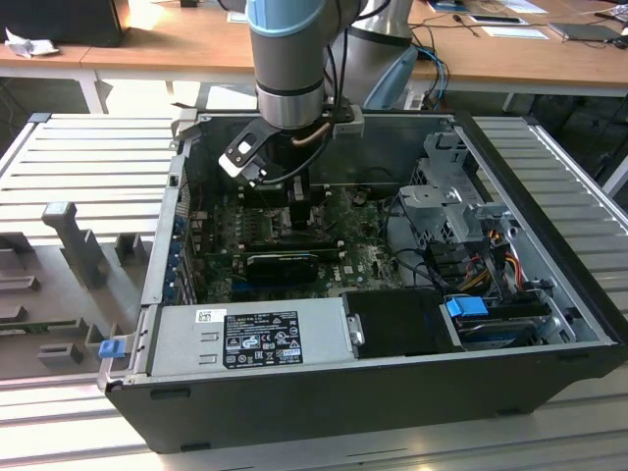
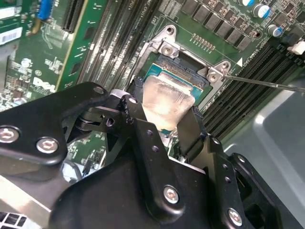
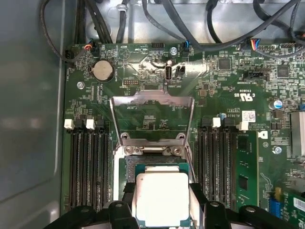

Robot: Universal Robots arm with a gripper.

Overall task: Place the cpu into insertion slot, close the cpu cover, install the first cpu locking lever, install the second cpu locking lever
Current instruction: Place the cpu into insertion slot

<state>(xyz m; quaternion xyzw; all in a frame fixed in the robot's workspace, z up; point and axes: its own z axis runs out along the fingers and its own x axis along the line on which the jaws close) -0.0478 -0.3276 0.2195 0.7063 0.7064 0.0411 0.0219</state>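
The fingers [image 3: 127, 198] sit against opposite edges of the cpu [image 3: 162, 199], spread only as wide as the chip and pinching it. The chip is at the insertion slot [image 3: 152, 163], though I cannot tell whether it is seated. Beyond the slot, the cpu cover [image 3: 152, 97] stands swung open.

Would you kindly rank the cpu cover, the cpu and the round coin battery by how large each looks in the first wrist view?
1. cpu cover: widest, though it is tilted up.
2. cpu: close behind. It sits nearer the camera, so this gap is unsure.
3. coin battery: clearly smallest.
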